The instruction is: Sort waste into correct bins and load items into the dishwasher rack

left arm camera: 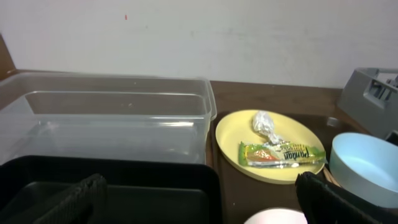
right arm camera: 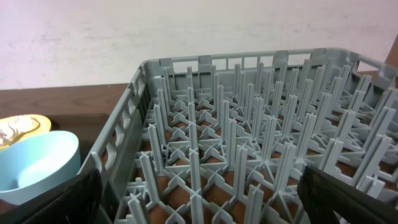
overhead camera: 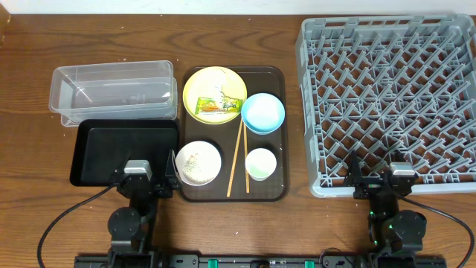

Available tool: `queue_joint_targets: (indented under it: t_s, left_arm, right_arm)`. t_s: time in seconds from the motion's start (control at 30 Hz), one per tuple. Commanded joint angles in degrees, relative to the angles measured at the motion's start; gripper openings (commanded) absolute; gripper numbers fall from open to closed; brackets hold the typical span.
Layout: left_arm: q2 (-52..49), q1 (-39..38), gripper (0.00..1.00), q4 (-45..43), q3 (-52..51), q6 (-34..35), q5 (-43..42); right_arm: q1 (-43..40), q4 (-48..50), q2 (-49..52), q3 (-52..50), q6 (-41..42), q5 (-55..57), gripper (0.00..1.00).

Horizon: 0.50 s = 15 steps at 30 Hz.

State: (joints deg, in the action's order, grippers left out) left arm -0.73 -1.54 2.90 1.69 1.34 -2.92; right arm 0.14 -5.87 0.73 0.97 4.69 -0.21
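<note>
On the brown serving tray, a yellow plate [overhead camera: 195, 83] [left arm camera: 239, 127] carries the green-and-orange wrapper [overhead camera: 220, 105] [left arm camera: 283, 154] and a crumpled scrap [left arm camera: 266, 124]. Beside it sit the light blue bowl [overhead camera: 262, 112] [left arm camera: 367, 165], a white bowl [overhead camera: 198, 163] with rice grains, a white cup [overhead camera: 261, 164] and the chopsticks [overhead camera: 238, 160]. The clear tub [overhead camera: 111, 93] [left arm camera: 106, 118] and the black tray [overhead camera: 123, 149] [left arm camera: 124, 186] lie to the left. At the right stands the grey rack [overhead camera: 390, 97] [right arm camera: 249, 137]. My left gripper [overhead camera: 141, 176] [left arm camera: 199, 205] is open over the black tray's near edge. My right gripper [overhead camera: 390, 180] [right arm camera: 202, 199] is open at the rack's near edge.
The brown serving tray [overhead camera: 279, 186] lies between the bins and the rack on a wooden table. A pale wall stands behind the table. Black cables curve outward from both grippers' wrists.
</note>
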Motion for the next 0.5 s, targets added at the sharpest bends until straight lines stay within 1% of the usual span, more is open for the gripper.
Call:
queue_joint_targets:
  t_s: [0.0, 0.07, 0.2, 0.47]
  left_arm:
    - [-1.7, 0.3, 0.99, 4.8, 2.3, 1.2, 0.6]
    - [-4.1, 0.3, 0.99, 7.6, 5.6, 3.6, 0.6]
    - [-11.1, 0.3, 0.99, 12.9, 13.6, 3.9, -0.6]
    - [-31.6, 0.3, 0.99, 24.7, 33.0, 3.8, -0.7]
  right_arm:
    - [0.6, -4.1, 1.0, 4.0, 3.2, 0.4, 0.99]
    - [0.6, -7.5, 2.8, 7.1, 3.2, 0.4, 0.99]
    - [0.6, -14.3, 8.8, 14.8, 3.2, 0.2, 0.99]
    - [0.6, -29.9, 26.7, 33.7, 3.7, -1.5, 0.99]
